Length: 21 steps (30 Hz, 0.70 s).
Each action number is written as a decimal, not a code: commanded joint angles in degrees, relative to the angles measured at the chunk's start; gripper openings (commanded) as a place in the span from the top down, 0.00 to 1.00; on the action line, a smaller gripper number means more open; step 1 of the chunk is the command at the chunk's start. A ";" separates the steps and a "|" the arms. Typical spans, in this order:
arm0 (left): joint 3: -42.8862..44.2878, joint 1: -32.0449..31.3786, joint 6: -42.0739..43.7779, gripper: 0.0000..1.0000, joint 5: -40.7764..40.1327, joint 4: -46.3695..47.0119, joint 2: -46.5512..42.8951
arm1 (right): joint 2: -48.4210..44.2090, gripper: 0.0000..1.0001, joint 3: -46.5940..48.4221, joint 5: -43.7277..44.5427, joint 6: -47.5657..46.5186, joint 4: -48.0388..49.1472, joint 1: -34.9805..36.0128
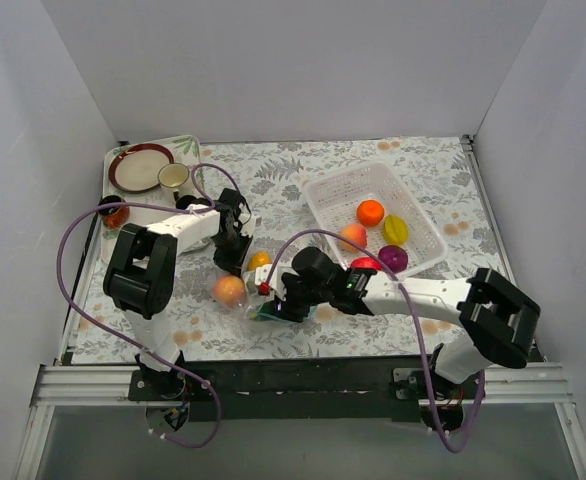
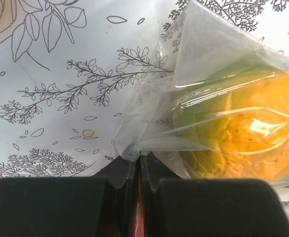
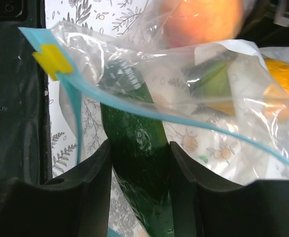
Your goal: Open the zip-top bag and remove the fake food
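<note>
Two grips: left claw (image 2: 138, 170) pinches crinkly clear zip-top bag (image 2: 208, 59); right claw (image 3: 140, 148) clamps glossy green vegetable (image 3: 140, 197).

No word, number or brand can be read in any view. The zip-top bag (image 3: 184, 94) bears faint pale marks, upper middle of the right wrist view, too blurred to read. The surface (image 2: 60, 74) shows only drawn leaves and flowers.

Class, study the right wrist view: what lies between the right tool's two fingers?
A dark green fake vegetable fills that gap, its far end inside the zip-top bag past the blue zip strip. The right wrist view shows it.
</note>
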 commanded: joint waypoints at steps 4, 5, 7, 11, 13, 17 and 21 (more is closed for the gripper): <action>1.29 -0.01 0.35 1.00 -1.23 0.68 0.50 | -10.92 0.97 -3.04 10.92 2.24 -2.11 -0.14; 1.29 -0.01 0.35 1.00 -1.24 0.68 0.41 | -12.84 0.97 -3.31 15.55 2.24 -2.02 -0.05; 1.12 -0.01 0.35 1.00 -1.32 0.77 0.32 | -14.61 0.97 -4.80 22.76 2.59 -0.10 -0.31; 1.03 -0.01 0.35 1.00 -1.32 0.77 0.15 | -15.41 0.99 -5.33 48.99 2.06 1.41 -0.40; 1.20 -0.01 0.35 1.00 -1.24 0.77 0.24 | -15.41 0.99 -5.41 56.07 2.24 3.06 -0.40; 1.29 -0.01 0.26 1.00 -1.06 0.68 0.06 | -16.11 0.99 -6.82 73.55 4.25 8.26 -2.06; 1.20 -0.01 0.26 1.00 -1.06 0.59 -0.03 | -17.69 0.99 -5.33 69.58 12.67 5.37 -9.44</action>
